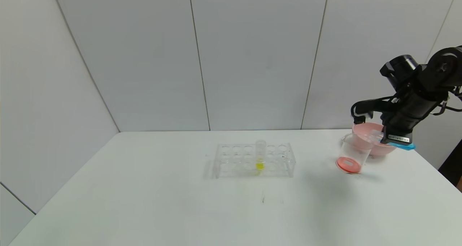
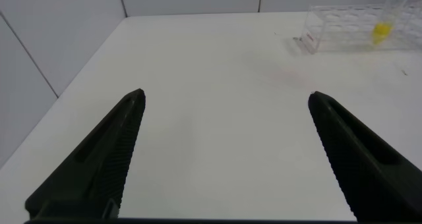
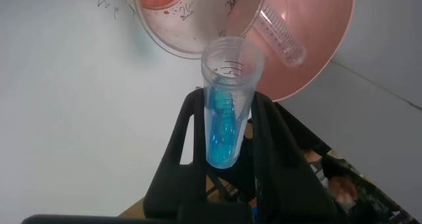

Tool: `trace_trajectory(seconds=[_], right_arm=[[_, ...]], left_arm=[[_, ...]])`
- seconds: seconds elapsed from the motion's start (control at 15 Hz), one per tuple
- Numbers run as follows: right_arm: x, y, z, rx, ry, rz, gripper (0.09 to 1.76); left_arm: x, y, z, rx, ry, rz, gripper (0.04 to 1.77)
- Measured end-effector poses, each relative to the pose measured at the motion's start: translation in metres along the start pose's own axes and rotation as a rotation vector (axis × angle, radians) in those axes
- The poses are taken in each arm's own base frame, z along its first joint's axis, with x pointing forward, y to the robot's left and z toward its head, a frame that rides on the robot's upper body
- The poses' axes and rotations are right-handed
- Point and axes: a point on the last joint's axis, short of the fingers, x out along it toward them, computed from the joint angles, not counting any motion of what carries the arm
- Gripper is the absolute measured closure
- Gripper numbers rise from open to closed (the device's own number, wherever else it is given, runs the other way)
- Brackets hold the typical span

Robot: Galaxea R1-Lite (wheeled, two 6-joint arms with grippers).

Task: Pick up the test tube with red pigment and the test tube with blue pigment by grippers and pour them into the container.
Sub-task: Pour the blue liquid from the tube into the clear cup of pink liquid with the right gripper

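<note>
My right gripper (image 1: 391,139) is shut on the test tube with blue pigment (image 1: 401,145) and holds it tilted, mouth toward the container (image 1: 352,154). In the right wrist view the gripper (image 3: 227,97) clamps the tube (image 3: 227,115), with blue liquid low in it and its open mouth just short of the container's rim (image 3: 198,49). The container holds orange-red liquid at its base (image 1: 348,164). No tube with red liquid shows; an empty clear tube (image 3: 283,36) lies in the pink bowl. My left gripper (image 2: 227,94) is open and empty above bare table, out of the head view.
The pink bowl (image 1: 379,150) stands right behind the container, near the table's right edge. A clear tube rack (image 1: 254,161) at the table's middle holds a yellow-liquid tube (image 1: 260,155); both also show in the left wrist view, the rack (image 2: 343,28) and the yellow-liquid tube (image 2: 381,26).
</note>
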Motion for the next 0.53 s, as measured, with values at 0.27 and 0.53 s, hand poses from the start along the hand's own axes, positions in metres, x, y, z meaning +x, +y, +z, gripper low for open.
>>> trace_trajectory(seconds=[0.27, 0.53], right_arm=[[0.0009, -0.0003, 0.0000, -0.049, 0.057, -0.027, 1.37], [-0.0009, 0.0021, 0.0055, -0.085, 0.101, -0.054, 1.37]], left_arm=[[0.0000, 0.0000, 0.0000, 0.000, 0.000, 0.000, 0.05], [0.0000, 0.0000, 0.0000, 0.000, 0.000, 0.000, 0.05]])
